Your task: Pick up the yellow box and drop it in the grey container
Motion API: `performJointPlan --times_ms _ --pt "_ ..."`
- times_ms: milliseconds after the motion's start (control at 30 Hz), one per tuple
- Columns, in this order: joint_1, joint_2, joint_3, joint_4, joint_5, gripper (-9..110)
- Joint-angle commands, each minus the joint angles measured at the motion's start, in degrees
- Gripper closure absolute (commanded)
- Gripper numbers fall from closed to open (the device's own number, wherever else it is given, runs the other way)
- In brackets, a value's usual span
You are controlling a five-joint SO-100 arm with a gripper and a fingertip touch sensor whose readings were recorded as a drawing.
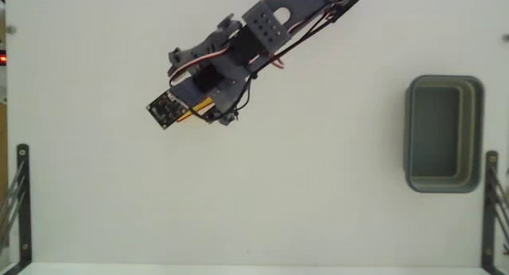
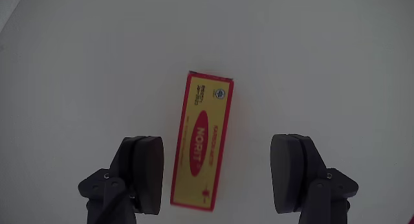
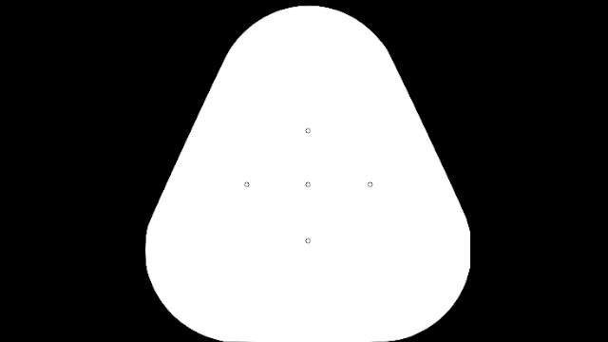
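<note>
**Tool spread wide over the yellow box, grey container waiting across the worktop**

My tool (image 2: 217, 175) hangs released above the white worktop (image 1: 318, 211), its two dark fingers (image 2: 147, 172) standing well apart in the wrist view, one at 8 o'clock and the other at 4 o'clock of the frame. Between them, nearer the 8 o'clock finger, lies the yellow box (image 2: 202, 141), flat on the worktop and tilted a little so that its far end leans toward 1 o'clock. Its face carries a red border and a red oval mark with lettering. Whether the nearer finger touches the box edge I cannot tell; the other finger is clearly apart from it.

In the fixed view my arm (image 1: 262, 29) reaches in from 1 o'clock toward the upper middle of the worktop, and only a sliver of the yellow box (image 1: 199, 108) shows beneath the tool (image 1: 208, 114), beside the small black camera board (image 1: 165, 108) at my wrist. The grey container (image 1: 469, 132) sits at 3 o'clock, well apart from the box, a rounded rectangular tub with a thick rim, open side up. Dark metal brackets (image 1: 20, 203) stand at 8 o'clock and 4 o'clock along the worktop's edges.
</note>
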Motion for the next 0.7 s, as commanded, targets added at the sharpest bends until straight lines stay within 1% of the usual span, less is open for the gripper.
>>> performJointPlan --times_ms 0,667 --pt "0.5 2.0 0.6 -1.7 0.2 -9" --pt "0.5 0.9 6.7 -9.0 0.2 -9"
